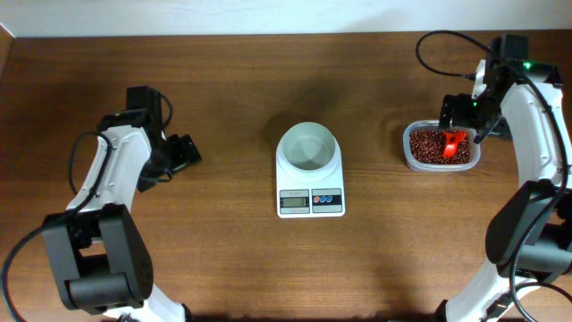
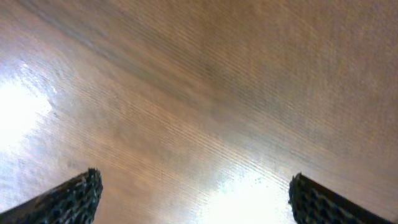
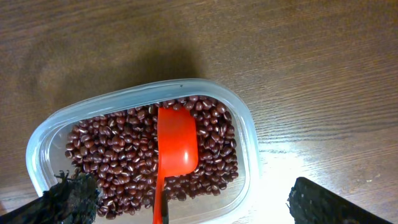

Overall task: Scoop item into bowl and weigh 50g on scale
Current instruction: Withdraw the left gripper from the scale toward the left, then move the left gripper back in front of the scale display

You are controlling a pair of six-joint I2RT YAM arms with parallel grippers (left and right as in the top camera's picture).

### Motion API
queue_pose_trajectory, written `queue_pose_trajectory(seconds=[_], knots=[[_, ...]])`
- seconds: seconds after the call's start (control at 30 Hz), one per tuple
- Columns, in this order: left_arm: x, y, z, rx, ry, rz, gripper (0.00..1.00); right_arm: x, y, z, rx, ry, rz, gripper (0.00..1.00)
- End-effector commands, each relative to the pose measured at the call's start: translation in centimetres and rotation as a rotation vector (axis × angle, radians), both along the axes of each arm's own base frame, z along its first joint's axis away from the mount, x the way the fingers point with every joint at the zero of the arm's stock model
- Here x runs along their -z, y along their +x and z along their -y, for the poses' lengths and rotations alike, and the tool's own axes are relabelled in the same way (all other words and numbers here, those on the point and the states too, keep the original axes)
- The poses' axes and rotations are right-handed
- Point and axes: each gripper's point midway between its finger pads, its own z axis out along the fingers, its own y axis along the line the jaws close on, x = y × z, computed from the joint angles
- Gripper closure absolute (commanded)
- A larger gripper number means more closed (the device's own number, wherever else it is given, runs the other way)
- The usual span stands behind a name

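Both pairs of jaws stand spread wide, holding nothing: the left gripper [image 2: 194, 193] over the brown wooden table [image 2: 217, 93], the right gripper [image 3: 199, 198] above one clear rounded plastic tub [image 3: 249, 143]. The tub holds one heap of small dark reddish-brown beans [image 3: 118, 155] with one red plastic scoop [image 3: 177, 140] lying on top. Farther off, one round white bowl [image 1: 308, 146] sits on one flat white digital scale [image 1: 310, 201].

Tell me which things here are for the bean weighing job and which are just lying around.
For the job: beans, the clear tub holding them, red scoop resting on them, white bowl, scale under it.
Just lying about: nothing visible beyond the wooden table.
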Motion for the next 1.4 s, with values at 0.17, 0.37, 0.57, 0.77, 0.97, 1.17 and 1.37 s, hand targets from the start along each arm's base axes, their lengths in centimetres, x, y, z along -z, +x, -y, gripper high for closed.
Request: queue_pose_trajectory(seconds=[0.17,0.37,0.57,0.77,0.97,1.17,1.37], knots=[[-0.8,-3.7,12.5,0.547,-0.347,-0.091,0.01,-0.4,0.3,0.2,0.008,0.001,0.014,0.01],[-7.9,-4.8,19.8,1.08,-0.342,0.137,0.03,-0.4,0.3,0.2,0.008,0.001,0.014,0.01],[-7.3,-6.1,23.0,1.124,-0.287,0.103,0.01,-0.4,0.3,0.2,0.008,0.001,0.014,0.01],[-3.0,-7.1,23.7,0.888,-0.108,-0.027,0.01,-0.4,0.3,0.2,0.008,0.001,0.014,0.01],[-1.1,-8.3,23.4,0.786,0.034,-0.039,0.01,-0.4,0.3,0.2,0.008,0.0,0.014,0.01],[-4.9,-9.2,22.1,0.746,0.081,0.057,0.01,-0.5,0.8,0.3,0.008,-0.003,0.033,0.01],[-6.1,-9.8,23.5,0.902,0.003,0.118,0.01,-0.6,1.0,0.3,0.011,-0.003,0.044,0.01]])
